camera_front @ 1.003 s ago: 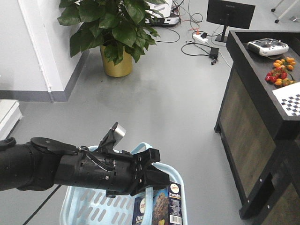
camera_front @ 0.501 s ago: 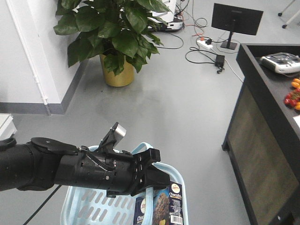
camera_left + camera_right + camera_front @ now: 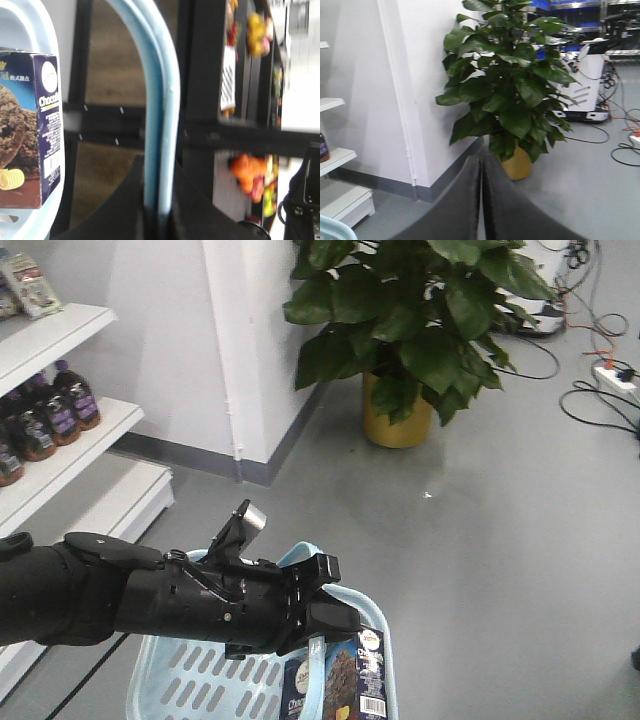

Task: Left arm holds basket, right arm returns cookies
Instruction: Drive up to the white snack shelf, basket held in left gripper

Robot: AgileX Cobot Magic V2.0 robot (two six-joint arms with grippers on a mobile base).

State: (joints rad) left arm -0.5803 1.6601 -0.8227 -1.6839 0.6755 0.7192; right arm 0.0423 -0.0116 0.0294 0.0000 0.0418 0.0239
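The left arm [image 3: 120, 600] reaches in from the left. My left gripper [image 3: 325, 618] is shut on the light blue strap handle [image 3: 303, 556] of the basket [image 3: 190, 680], which hangs at the bottom of the front view. The cookies [image 3: 345, 680], a dark navy box, stand inside the basket at its right side. In the left wrist view the handle [image 3: 162, 100] runs up from between the shut jaws of the gripper [image 3: 159, 210], with the cookies [image 3: 30, 130] at the left. My right gripper [image 3: 481, 161] is shut and empty, facing a plant. The right arm itself is out of view.
A white shelf unit [image 3: 60, 440] with dark bottles [image 3: 50, 410] stands at the left. A white wall corner [image 3: 240, 350] and a potted plant [image 3: 410, 330] stand ahead. Cables [image 3: 600, 380] lie on the grey floor at the far right. Dark shelving with orange goods [image 3: 245, 172] shows behind the handle.
The whole view has swung left: the black counter with fruit has left the frame and the shelves with bottles have come in. The left arm, basket and cookies keep their places in the frame.
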